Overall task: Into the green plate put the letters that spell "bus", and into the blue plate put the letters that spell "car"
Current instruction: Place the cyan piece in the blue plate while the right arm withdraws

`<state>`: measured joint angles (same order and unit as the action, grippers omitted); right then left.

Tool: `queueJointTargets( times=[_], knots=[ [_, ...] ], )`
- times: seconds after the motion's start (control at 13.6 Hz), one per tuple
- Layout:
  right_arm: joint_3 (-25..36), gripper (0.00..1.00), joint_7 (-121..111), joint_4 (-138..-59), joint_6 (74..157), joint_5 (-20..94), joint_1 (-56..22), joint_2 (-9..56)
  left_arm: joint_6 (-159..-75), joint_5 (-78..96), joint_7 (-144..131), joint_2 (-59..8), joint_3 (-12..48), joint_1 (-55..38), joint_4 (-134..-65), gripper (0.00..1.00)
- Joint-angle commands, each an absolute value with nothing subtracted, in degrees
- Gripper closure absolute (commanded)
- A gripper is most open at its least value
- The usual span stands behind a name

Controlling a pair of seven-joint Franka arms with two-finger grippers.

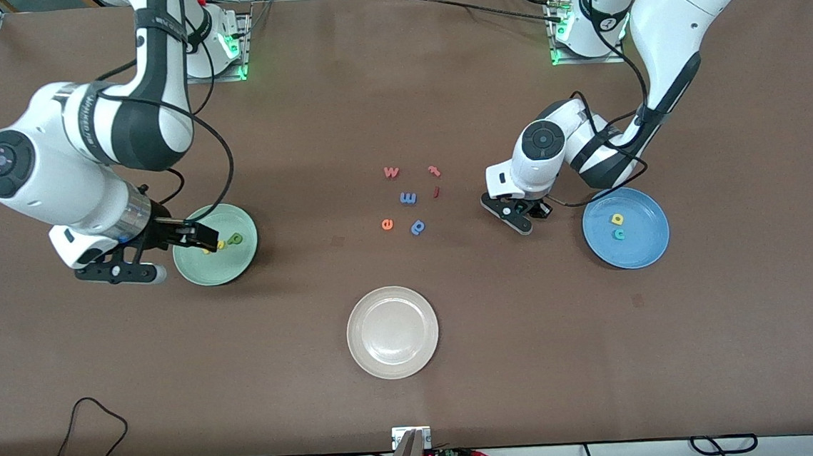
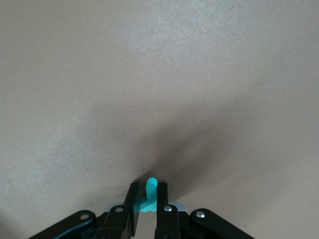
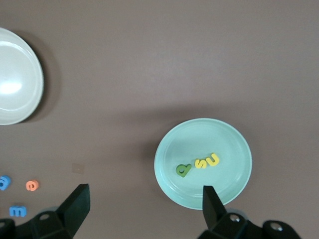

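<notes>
My left gripper is shut on a teal r and is low over the bare table, between the loose letters and the blue plate. That plate holds a yellow a and a teal c. My right gripper stands open and empty above the edge of the green plate. In the green plate lie the green b-shaped letter, a yellow s and a yellow u.
A cream-white plate sits nearer the front camera, mid-table. Loose letters lie in the middle of the table: a red w, two more red ones, a blue m, an orange e and a blue p-shape.
</notes>
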<state>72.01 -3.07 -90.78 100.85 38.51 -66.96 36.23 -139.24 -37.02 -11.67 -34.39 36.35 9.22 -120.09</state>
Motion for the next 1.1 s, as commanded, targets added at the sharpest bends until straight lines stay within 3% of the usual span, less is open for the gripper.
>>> queueJointTargets(
  times=[0.0, 0.15, 0.37, 0.59, 0.81, 0.88, 0.96, 1.03],
  knots=[
    [66.7, 0.0, 1.6, -81.0, 92.9, 35.7, -59.6, 34.9, -139.2, -38.1, -11.3, -34.1, 36.4, 10.6, -120.5, 0.92],
    [60.4, 0.0, 6.0, -78.0, 91.6, 28.8, -55.9, 31.3, -139.2, -38.1, -10.8, -32.9, 36.4, 11.5, -120.1, 0.92],
    [42.3, 0.0, 8.1, -77.8, 91.6, 15.2, -44.8, 22.8, -131.2, -37.9, -10.5, -27.6, 37.3, 15.4, -119.6, 0.9],
    [30.0, 0.0, 7.6, -77.8, 89.7, 9.4, -33.1, 17.0, -121.8, -37.7, -8.8, -26.2, 40.4, 21.3, -116.2, 0.9],
    [17.5, 0.0, 4.3, -78.0, 89.0, 6.9, -18.1, 13.0, -121.6, -37.7, -5.9, -27.6, 39.8, 23.0, -114.6, 0.9],
    [13.5, 0.0, 2.5, -78.0, 88.8, 6.8, -12.4, 12.1, -121.6, -37.9, -6.0, -29.8, 39.7, 24.0, -112.9, 0.83],
    [11.4, 0.0, 0.7, -78.1, 88.7, 6.7, -8.7, 11.5, -121.4, -37.8, -6.3, -30.9, 39.7, 24.5, -112.1, 0.48],
    [10.6, 0.0, -0.4, -78.3, 88.3, 6.7, -5.8, 11.0, -121.2, -37.8, -6.2, -30.9, 39.7, 24.7, -112.0, 0.04]
  ],
)
